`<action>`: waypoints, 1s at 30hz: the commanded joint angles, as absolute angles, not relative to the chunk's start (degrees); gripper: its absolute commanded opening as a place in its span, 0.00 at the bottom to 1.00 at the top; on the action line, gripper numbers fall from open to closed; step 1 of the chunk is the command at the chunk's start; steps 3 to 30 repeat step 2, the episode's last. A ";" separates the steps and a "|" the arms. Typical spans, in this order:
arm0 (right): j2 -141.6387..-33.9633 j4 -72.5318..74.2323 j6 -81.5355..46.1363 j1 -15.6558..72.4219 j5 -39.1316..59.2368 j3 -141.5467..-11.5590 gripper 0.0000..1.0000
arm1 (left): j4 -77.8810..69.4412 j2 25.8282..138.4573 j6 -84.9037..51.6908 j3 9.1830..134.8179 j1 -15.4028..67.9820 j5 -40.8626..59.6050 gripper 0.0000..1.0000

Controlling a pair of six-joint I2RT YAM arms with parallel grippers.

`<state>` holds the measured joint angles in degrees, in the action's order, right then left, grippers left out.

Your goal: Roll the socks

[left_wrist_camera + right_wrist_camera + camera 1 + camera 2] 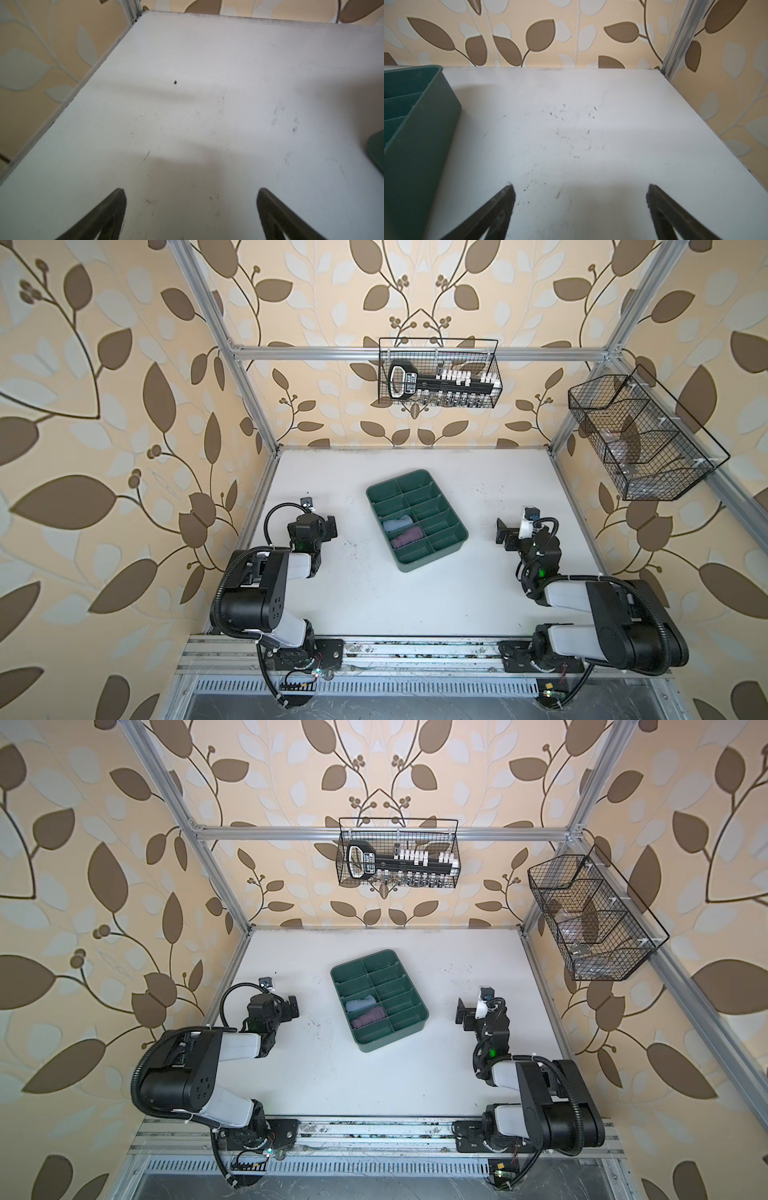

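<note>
The left end effector [191, 193] hangs over bare bench [415, 605], its jaws spread wide and holding nothing. The right end effector [579, 190] is likewise wide open and empty. Between them sits a green divided tray [436, 556], apart from both, its wall just beside the right one's left finger in the right wrist view. Inside it, the light blue sock [397, 524] and the purple sock [407, 538] lie bundled in neighbouring compartments on the side toward the left end effector, neither touched.
</note>
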<state>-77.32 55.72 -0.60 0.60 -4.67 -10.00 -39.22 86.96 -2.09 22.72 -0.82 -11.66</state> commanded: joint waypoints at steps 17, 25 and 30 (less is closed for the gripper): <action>-76.84 56.95 -0.10 1.16 -4.97 -10.64 1.00 | -41.92 85.84 -2.87 22.41 -0.97 -10.63 0.99; -76.84 56.95 -0.10 1.16 -4.97 -10.64 1.00 | -41.92 85.84 -2.87 22.41 -0.97 -10.63 0.99; -76.84 56.95 -0.10 1.16 -4.97 -10.64 1.00 | -41.92 85.84 -2.87 22.41 -0.97 -10.63 0.99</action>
